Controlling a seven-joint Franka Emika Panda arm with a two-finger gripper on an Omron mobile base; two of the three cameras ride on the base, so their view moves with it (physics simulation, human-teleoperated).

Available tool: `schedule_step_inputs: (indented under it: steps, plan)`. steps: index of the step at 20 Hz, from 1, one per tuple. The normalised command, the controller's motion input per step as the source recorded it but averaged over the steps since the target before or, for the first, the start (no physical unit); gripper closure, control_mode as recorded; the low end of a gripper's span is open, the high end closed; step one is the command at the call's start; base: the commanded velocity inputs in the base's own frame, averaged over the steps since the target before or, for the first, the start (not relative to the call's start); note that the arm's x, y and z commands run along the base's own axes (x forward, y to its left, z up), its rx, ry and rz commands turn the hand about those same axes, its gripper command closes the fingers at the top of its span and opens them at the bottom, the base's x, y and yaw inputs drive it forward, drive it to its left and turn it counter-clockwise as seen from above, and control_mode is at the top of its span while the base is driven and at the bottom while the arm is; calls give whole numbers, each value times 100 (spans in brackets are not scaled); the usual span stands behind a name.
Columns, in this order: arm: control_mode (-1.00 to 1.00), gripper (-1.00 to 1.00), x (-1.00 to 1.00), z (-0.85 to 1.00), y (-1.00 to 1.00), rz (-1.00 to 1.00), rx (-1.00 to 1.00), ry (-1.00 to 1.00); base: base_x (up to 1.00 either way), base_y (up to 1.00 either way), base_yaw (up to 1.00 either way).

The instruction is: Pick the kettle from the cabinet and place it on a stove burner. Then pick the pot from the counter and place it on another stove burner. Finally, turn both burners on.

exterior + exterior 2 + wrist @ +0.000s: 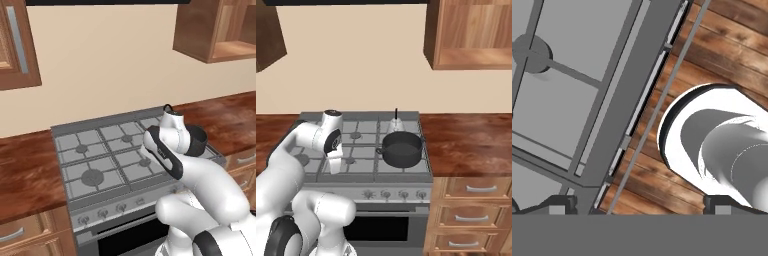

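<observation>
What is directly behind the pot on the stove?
The kettle stands just behind the pot, on the stove. The pot's rim covers the kettle's base, so the burner beneath it cannot be seen.

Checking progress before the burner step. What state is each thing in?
kettle: upright on a rear stove grate.
pot: lidless, on the front right grate, beside the kettle.
cabinet: open-fronted, shelf bare.
gripper: above the stove, holding nothing; finger gap unclear.

Glossy reddish-brown wood-grain tabletop (471,135) catching light, matt grey metal stove (90,162) showing dull grates, dark matt pot (401,149) sitting smooth-walled, warm brown wooden cabinet (476,35) showing fine grain, drawer handles (471,189) gleaming metallic
</observation>
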Motion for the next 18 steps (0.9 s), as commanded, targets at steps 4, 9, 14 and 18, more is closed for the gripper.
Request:
schedule_step_inputs:
  steps: [4, 9, 14, 18]
  plan:
    - [100, -100, 0, 0, 0, 0, 0, 0, 23, 0, -14]
    - [100, -100, 0, 0, 0, 0, 0, 0, 30, 5, -13]
    - [100, -100, 0, 0, 0, 0, 0, 0, 41, 3, -5]
    - [100, -100, 0, 0, 0, 0, 0, 0, 20, -4, -1]
